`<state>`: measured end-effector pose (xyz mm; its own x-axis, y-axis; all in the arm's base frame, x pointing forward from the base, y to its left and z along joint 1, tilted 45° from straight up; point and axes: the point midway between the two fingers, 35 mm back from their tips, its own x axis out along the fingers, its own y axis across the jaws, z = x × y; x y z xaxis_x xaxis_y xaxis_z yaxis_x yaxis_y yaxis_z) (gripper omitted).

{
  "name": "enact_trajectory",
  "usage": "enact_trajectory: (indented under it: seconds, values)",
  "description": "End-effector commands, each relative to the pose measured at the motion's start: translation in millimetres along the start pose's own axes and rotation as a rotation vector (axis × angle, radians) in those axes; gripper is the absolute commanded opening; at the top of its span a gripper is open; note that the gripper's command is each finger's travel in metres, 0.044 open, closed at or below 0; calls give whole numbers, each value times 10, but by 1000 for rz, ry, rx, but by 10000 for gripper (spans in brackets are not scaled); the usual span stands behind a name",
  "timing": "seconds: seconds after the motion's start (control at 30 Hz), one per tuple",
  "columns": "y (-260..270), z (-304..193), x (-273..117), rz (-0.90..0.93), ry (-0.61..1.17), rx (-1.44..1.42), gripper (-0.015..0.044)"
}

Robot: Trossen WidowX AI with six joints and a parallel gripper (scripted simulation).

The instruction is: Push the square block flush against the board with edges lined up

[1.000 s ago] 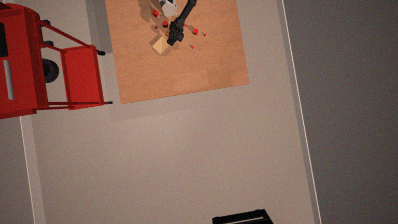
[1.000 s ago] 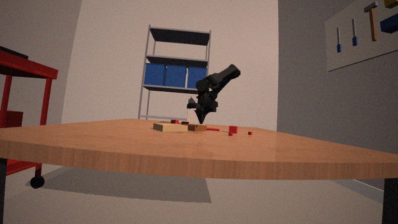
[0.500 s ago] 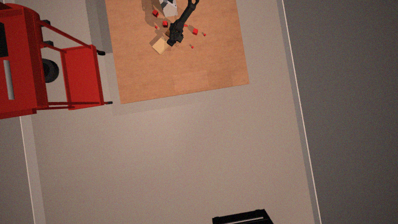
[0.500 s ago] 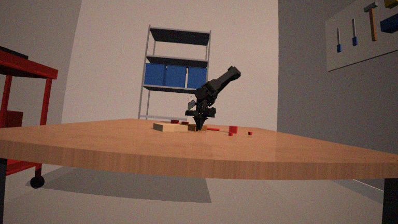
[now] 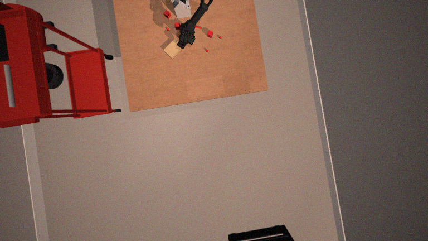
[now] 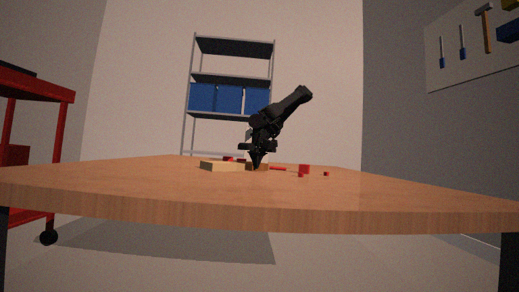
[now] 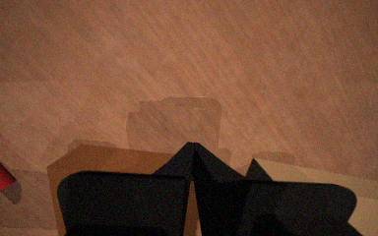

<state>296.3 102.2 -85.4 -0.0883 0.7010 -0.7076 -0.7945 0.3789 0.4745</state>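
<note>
A larger pale wooden piece (image 5: pixel 171 49) (image 6: pixel 219 165) (image 7: pixel 369 206), apparently the board, lies flat on the table. A smaller brown piece (image 6: pixel 262 166) (image 7: pixel 113 159), apparently the square block, lies beside it; the arm hides it in the top view. My gripper (image 5: pixel 180 48) (image 6: pixel 255 168) (image 7: pixel 192 147) is shut and empty, its tips low near the table. In the wrist view the brown piece is to its left and the pale piece to its right. The fingers hide where the two pieces meet, so I cannot tell whether they touch or whether the tips touch either.
Red cubes (image 5: pixel 167 14) (image 5: pixel 177 24) (image 5: pixel 209 33) and smaller red bits lie around the arm. A red rod (image 5: pixel 198 27) (image 6: pixel 278 168) lies behind the gripper. A grey-white box (image 5: pixel 183 10) stands by the arm's base. A red cart (image 5: pixel 90 83) stands left of the table.
</note>
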Motion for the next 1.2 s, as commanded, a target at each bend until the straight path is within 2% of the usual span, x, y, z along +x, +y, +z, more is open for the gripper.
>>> enact_trajectory:
  seconds: [0.0, 0.43, 1.17]
  values:
    - [19, -114, 47, 12, 14, 10, 0]
    - [14, -285, 43, 11, 15, 10, 0]
    - [-23, 37, 49, 12, 13, 9, 0]
